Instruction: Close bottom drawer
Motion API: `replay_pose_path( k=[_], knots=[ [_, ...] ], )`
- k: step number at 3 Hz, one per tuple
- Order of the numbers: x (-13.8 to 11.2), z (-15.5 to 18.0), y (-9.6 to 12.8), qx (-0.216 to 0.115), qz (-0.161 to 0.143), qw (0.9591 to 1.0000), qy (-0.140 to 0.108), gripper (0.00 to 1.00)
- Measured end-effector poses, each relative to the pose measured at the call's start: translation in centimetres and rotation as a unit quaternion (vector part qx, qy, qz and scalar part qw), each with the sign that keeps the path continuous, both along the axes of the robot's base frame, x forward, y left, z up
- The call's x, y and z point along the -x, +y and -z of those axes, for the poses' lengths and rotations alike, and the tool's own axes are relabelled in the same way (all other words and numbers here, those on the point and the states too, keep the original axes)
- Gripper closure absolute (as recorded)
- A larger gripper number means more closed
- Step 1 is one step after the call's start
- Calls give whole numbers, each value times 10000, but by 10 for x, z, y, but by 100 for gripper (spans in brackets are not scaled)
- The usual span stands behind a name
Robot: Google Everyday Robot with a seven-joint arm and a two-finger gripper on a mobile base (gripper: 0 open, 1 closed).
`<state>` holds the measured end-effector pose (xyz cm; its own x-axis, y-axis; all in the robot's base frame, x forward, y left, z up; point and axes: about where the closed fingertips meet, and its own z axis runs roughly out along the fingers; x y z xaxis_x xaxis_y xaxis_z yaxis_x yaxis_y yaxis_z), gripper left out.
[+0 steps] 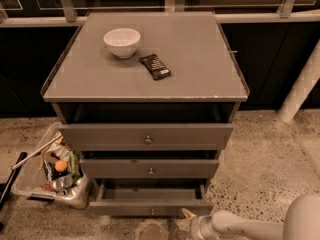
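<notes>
A grey wooden desk (200, 59) with three drawers was viewed from the front and above. The bottom drawer (150, 207), grey wood with the thinnest front panel and a small round metal knob (152, 212), was found pulled partly out below the desk's front edge, with its plain grey interior exposed. The mid-sized middle drawer (150, 168) and the taller top drawer (146, 135) were stacked above it.

The pale gripper (189, 218), carried on a white arm (250, 226), was held low over the speckled floor (260, 159). It was placed just beside the right end of the bottom drawer's front panel, beneath the desk's front right corner. Contact could not be confirmed, and whether the gripper was open or closed could not be told.

A round white bowl (122, 42) was set toward the back left corner of the top. A dark rectangular wrapped bar (154, 66) was laid just beside it, toward the centre. A clear plastic bin (30, 184) of litter was placed on the floor by the left edge.
</notes>
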<state>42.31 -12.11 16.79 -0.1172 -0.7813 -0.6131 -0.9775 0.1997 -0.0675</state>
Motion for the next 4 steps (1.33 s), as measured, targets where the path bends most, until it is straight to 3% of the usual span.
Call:
replay_pose_path(
  k=[1, 2, 3, 4],
  knots=[
    [-38, -1, 20, 56, -236, 9993, -278, 17],
    [-98, 9, 32, 288, -338, 9975, -548, 41],
    [-114, 22, 29, 435, -243, 9973, -538, 64],
    [-147, 27, 27, 488, -126, 9966, -649, 88]
  ],
)
